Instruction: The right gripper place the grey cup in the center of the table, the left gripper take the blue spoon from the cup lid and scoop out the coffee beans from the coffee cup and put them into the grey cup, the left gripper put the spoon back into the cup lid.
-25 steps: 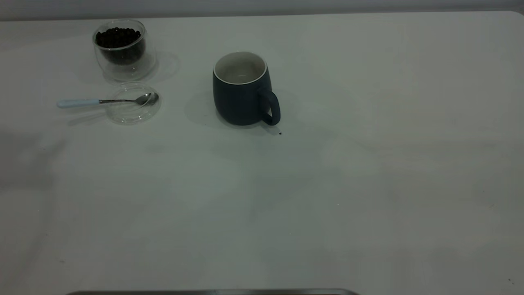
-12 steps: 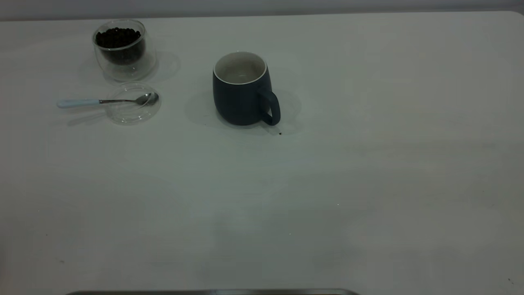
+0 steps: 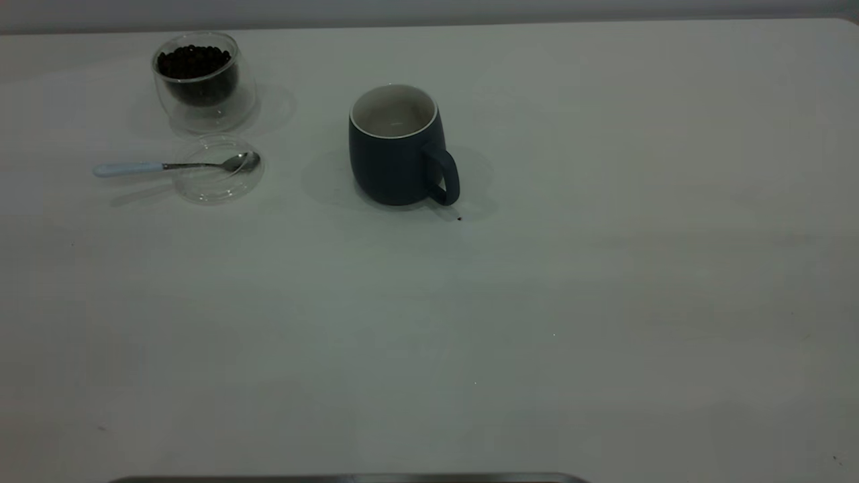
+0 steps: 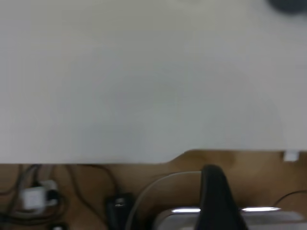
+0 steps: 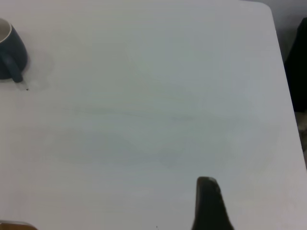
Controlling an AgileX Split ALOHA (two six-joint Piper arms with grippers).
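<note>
Exterior view: the grey cup [image 3: 396, 147] stands upright on the worktop [image 3: 537, 302], nearer the far edge than the near one and a little toward the left side, its loop handle turned toward the near right. A tiny dark speck [image 3: 459, 218] lies on the worktop just beside the handle. Toward the far left corner stands the coffee cup [image 3: 203, 82], holding the coffee beans [image 3: 193, 62]. Just on its near side lies the cup lid [image 3: 218, 169], with the blue spoon [image 3: 168, 165] resting across it: bowl on the lid, pale handle reaching out toward the left edge.

Neither arm shows in that view. In the left wrist view, one dark finger of the left end effector [image 4: 217, 201] sits beyond the worktop's edge, over cables. In the right wrist view, one finger of the right end effector [image 5: 209, 203] hangs above bare worktop, well apart from the grey cup [image 5: 9, 50]. Whether either end effector is open or closed, I cannot tell.
</note>
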